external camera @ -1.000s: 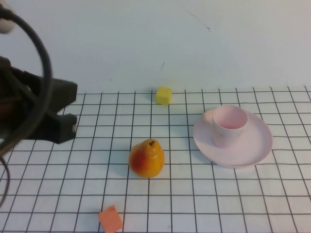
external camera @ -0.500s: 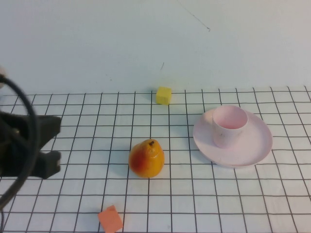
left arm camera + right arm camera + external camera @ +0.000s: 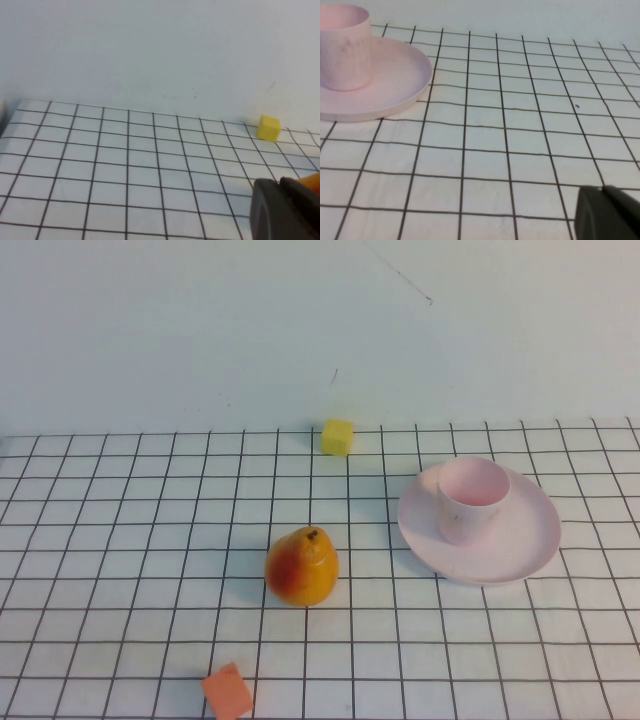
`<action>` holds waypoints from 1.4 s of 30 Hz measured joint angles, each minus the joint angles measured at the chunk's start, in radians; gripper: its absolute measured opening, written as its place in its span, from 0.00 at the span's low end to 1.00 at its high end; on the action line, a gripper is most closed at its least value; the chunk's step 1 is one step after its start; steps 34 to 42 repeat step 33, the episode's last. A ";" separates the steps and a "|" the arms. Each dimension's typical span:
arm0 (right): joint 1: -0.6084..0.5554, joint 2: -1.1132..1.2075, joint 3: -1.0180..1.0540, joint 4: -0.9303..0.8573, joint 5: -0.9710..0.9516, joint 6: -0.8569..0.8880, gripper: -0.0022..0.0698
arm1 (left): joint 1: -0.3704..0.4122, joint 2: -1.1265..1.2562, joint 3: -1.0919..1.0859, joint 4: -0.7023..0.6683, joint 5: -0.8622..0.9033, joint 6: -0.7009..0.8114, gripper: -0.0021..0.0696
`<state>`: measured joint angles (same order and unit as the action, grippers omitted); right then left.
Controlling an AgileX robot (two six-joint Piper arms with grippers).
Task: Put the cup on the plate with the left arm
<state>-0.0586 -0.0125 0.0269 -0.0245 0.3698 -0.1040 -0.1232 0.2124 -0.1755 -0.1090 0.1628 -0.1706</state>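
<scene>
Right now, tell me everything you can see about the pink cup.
The cup is a small pale pink tumbler without a handle, slightly tapered, plastic by its look, with faint grey scuffs on its wall. It stands upright, mouth open and apparently empty, on the plate, toward the plate's far left part. Only the plate touches it. The left gripper and right gripper show only as dark tips in their wrist views, well clear of it.

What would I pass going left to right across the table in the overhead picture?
Orange block → pear → yellow block → pink cup standing on the pink plate. Neither gripper appears in that view.
</scene>
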 joint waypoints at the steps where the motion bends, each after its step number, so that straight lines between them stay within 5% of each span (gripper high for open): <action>1: 0.000 0.000 0.000 0.000 0.000 0.000 0.03 | 0.010 -0.038 0.048 0.000 -0.031 0.002 0.03; 4: 0.000 0.000 0.000 0.000 0.000 0.000 0.03 | 0.047 -0.152 0.181 -0.002 -0.113 0.002 0.03; 8: 0.000 0.000 0.000 0.000 0.000 0.000 0.03 | 0.080 -0.219 0.200 0.000 -0.005 0.028 0.03; 17: 0.000 0.000 0.000 0.002 0.000 0.000 0.03 | 0.081 -0.220 0.203 0.066 0.139 0.050 0.03; 42: 0.000 0.000 0.000 0.002 0.000 0.000 0.03 | 0.102 -0.220 0.200 0.070 0.162 0.043 0.03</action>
